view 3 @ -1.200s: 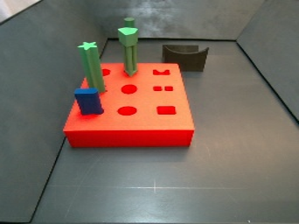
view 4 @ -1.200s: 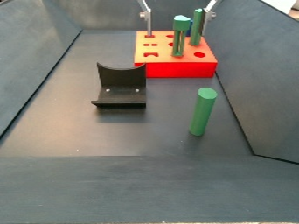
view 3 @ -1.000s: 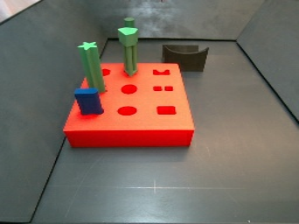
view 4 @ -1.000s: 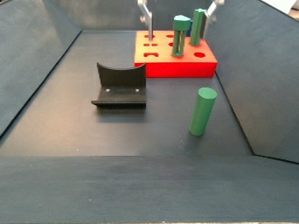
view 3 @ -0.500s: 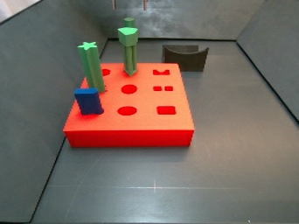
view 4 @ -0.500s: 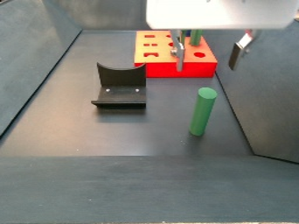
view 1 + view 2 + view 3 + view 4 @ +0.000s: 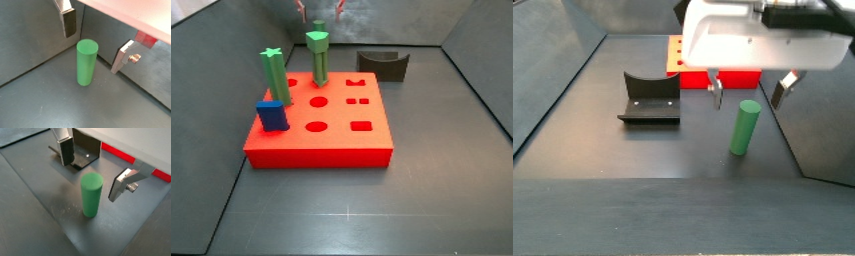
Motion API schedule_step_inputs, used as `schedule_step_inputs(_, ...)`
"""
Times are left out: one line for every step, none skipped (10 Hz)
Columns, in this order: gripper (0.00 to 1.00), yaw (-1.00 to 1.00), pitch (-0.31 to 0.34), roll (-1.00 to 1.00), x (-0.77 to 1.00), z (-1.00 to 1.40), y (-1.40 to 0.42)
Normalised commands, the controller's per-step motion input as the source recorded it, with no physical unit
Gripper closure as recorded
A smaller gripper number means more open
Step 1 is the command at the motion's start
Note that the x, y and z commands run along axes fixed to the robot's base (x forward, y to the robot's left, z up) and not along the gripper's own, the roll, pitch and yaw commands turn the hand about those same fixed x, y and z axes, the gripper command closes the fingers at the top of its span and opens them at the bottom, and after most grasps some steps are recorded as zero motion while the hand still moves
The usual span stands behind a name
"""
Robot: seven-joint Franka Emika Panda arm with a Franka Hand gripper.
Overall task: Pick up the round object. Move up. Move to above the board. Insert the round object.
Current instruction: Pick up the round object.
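**Inspector:** Since the frame of half a second ago, the gripper (image 7: 751, 94) has come forward off the board (image 7: 748, 74) and down, and now hangs just above the round object (image 7: 744, 127). State the peg's position.

**Assistant:** Round object (image 7: 85, 62) stands upright on the dark floor, free of the board, near the side wall. In both wrist views it sits below and between the two fingers (image 7: 69, 22), touching neither; also seen at (image 7: 91, 195).

**Inspector:** Gripper condition?

**Assistant:** Jaws spread wide, nothing held. Fingers point straight down, one on each side of the peg's top, and the white gripper body hides much of the board in that side view.

**Inspector:** Surroundings?

**Assistant:** Fixture (image 7: 649, 98) stands on the floor beside the peg, well apart from it; it also shows in a wrist view (image 7: 85, 154).

**Inspector:** Board contents?

**Assistant:** Board (image 7: 338, 135) holds three pieces upright in holes: a green star-topped peg (image 7: 274, 76), a green pentagon-capped peg (image 7: 318, 58) and a blue block (image 7: 273, 115). Remaining holes (image 7: 319, 101) stand open.
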Motion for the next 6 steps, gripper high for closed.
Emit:
schedule_step_inputs(0.00,0.00,-0.297,-0.23,0.00,-0.44,0.05)
schedule_step_inputs(0.00,0.00,-0.281,-0.08,0.00,-0.65,0.00)
schedule_step_inputs(0.00,0.00,-0.251,-0.08,0.00,-0.68,0.00)
schedule_step_inputs(0.00,0.00,-0.207,-0.02,0.00,-0.70,0.00)
schedule_step_inputs(0.00,0.00,-0.146,-0.14,0.09,-0.59,0.05)
schedule_step_inputs(0.00,0.00,0.000,-0.07,0.00,-0.02,0.09)
